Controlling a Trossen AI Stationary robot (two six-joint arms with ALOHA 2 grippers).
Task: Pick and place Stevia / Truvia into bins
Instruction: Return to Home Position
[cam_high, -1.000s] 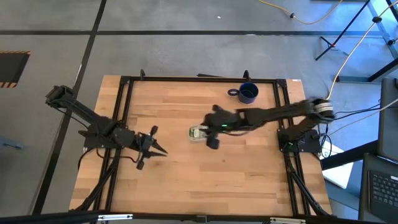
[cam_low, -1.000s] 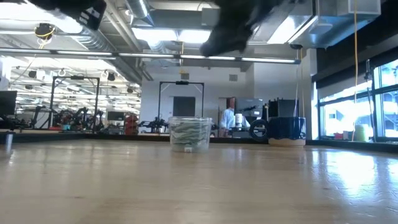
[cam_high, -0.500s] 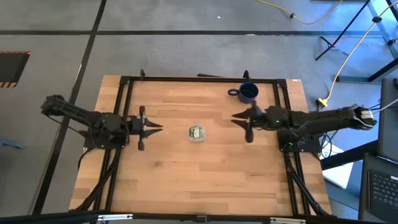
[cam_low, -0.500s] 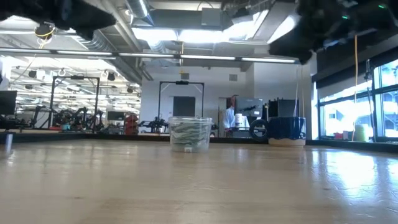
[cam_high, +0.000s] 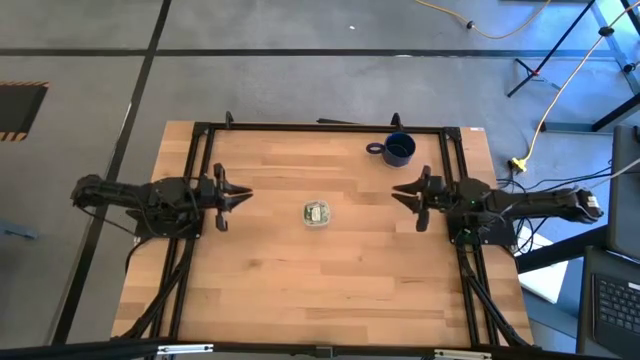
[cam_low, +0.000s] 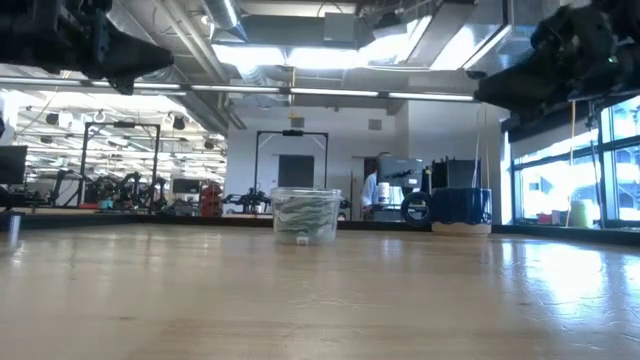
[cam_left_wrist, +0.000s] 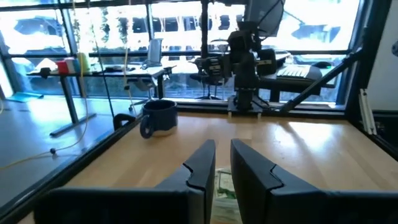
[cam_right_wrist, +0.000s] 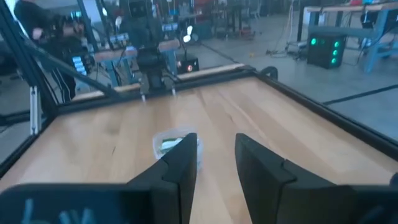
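Both empty, slightly spread: left claw (cam_high: 240, 196) and right claw (cam_high: 402, 191), at table (cam_high: 300, 290) sides. Packets (cam_low: 305, 216) sit in cup (cam_low: 305, 191); arms should park clear of it.

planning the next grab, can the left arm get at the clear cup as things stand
Likely yes: the clear cup stands alone mid-table and the open left tool faces it with nothing between them. The blue mug and the right tool are well clear of that path.

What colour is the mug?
The mug is dark blue; it shows best in the high view.
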